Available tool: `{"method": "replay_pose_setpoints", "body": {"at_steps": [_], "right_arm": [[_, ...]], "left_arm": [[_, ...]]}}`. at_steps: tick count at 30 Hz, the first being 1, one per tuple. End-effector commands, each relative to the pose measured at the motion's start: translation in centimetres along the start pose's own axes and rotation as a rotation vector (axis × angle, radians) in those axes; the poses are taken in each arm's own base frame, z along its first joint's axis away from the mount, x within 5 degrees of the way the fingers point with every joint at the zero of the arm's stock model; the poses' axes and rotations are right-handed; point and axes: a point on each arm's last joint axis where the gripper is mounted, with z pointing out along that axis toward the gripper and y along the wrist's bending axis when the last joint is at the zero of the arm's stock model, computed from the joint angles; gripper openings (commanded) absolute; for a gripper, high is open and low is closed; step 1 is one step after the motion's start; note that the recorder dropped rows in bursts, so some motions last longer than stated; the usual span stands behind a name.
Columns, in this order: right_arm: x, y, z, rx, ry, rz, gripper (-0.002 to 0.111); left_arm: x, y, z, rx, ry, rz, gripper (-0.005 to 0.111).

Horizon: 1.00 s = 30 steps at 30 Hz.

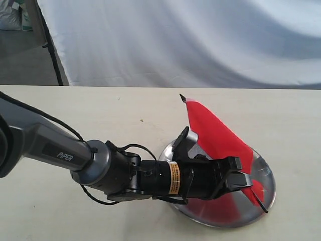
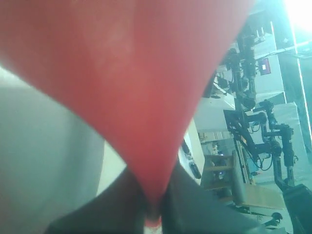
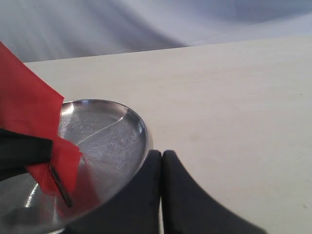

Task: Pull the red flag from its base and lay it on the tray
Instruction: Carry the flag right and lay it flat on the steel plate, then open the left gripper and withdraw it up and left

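One red flag (image 1: 215,131), stick tilted low over tray (image 1: 268,183), seemingly clamped in left gripper (image 1: 239,175) fingers for laying down; right gripper (image 3: 162,158) fingers closed, empty, beside rim

The left arm (image 1: 60,150), grey with a black wrist and a yellow label (image 1: 174,178), reaches in low from the left edge across the pale worktop (image 1: 100,115). Its left gripper (image 1: 245,179) is over the tray (image 1: 271,187), the fingers (image 1: 233,164) pinched on the lower part of the red flag (image 1: 215,133). The flag slants, its pointed black tip up and to the left and the stick's other end poking out past the fingers near the tray's right rim. The shiny tray mirrors the red cloth. Whether the flag touches the tray cannot be told. A white sheet (image 1: 200,40) hangs behind, with a black stand leg (image 1: 52,57) at the upper left.
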Motion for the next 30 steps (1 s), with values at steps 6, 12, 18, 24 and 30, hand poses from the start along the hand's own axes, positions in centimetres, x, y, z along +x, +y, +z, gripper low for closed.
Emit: {"method": "replay_pose_setpoints", "body": {"at_steps": [6,12,18,24,30], "right_arm": [[-0.1,0.0,0.0,0.002,-0.008,-0.006,0.000],[-0.1,0.0,0.0,0.002,-0.008,-0.006,0.000],[-0.1,0.0,0.0,0.002,-0.008,-0.006,0.000],[-0.1,0.0,0.0,0.002,-0.008,-0.006,0.000],[-0.1,0.0,0.0,0.002,-0.008,-0.006,0.000]], "left_arm": [[0.3,1.0,0.1,-0.126,0.025,0.041,0.030],[0.3,1.2,0.1,-0.149,0.031,0.049,0.069],[-0.3,1.9,-0.6,-0.209,0.068,0.163,0.041],[-2.5,0.2,-2.7,-0.196,0.098,0.316,0.000],[-6.3,-4.3,-6.4,-0.194,0.035,0.505,0.000]]}}
